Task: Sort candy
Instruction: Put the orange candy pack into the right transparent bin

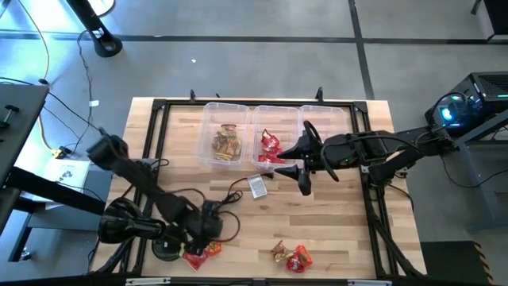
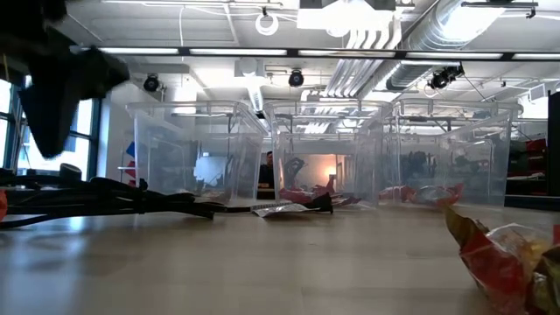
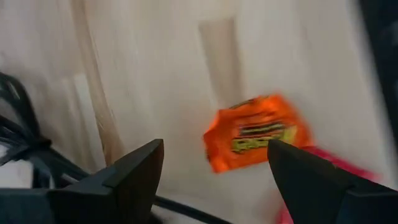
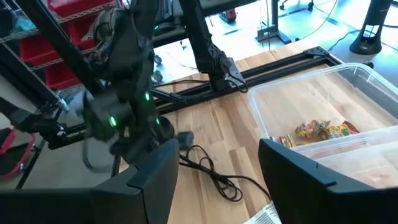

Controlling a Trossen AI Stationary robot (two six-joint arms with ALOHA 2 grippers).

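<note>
Wrapped candy lies in two small heaps near the table's near edge: red and orange pieces (image 1: 202,253) and red with gold pieces (image 1: 292,256). My left gripper (image 1: 198,242) hangs over the first heap, open. In its wrist view an orange piece (image 3: 255,132) lies on the wood between the two fingers, my left gripper (image 3: 214,162) not clearly touching it. Gold-brown candy (image 1: 225,143) fills the left clear bin, red candy (image 1: 271,148) the middle one. My right gripper (image 1: 297,157) hovers open and empty at the middle bin's right side.
Three clear bins (image 1: 238,107) stand in a row at the far side; the right one is partly under my right arm. A grey tag (image 1: 257,186) with a black cable (image 1: 230,199) lies mid-table. A black frame (image 1: 159,127) edges the table. Bare wood shows around (image 1: 333,222).
</note>
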